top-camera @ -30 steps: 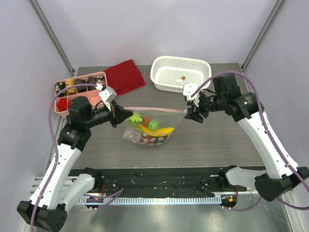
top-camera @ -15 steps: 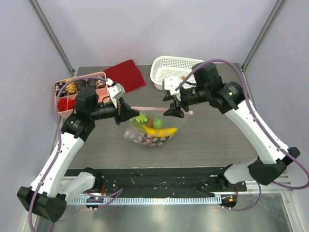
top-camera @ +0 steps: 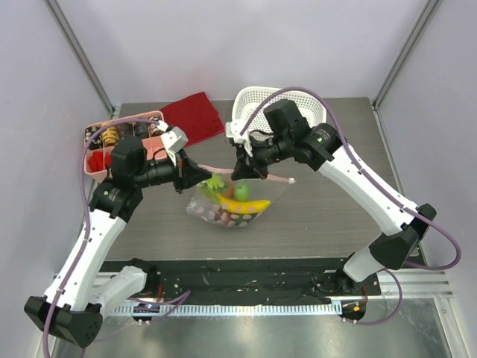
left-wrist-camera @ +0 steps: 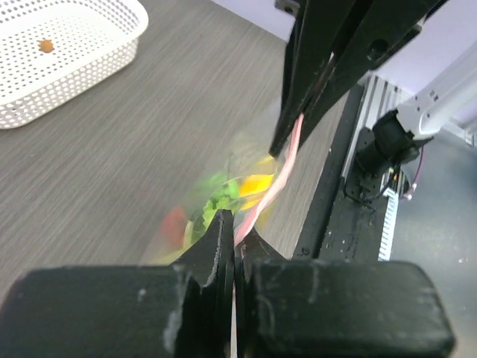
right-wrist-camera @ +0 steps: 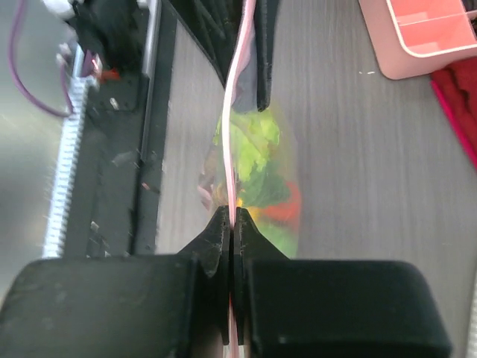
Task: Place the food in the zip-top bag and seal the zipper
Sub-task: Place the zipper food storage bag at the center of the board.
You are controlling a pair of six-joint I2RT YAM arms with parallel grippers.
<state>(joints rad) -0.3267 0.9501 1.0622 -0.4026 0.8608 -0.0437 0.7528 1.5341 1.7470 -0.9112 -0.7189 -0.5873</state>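
The left gripper (top-camera: 192,177) and right gripper (top-camera: 240,170) are each clamped tight on the zipper (top-camera: 277,177), with the zip-top bag (top-camera: 223,216) sagging beneath them, banana (top-camera: 250,203) and green pieces (top-camera: 215,181) inside. Risk — the thin strip slides out of either pinch, leaving a stretch unsealed.

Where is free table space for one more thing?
Free: right of the zip-top bag, in front of the white basket; between bag and near edge. Crowded: pink tray, red cloth back left; left claw, right claw at the bag.
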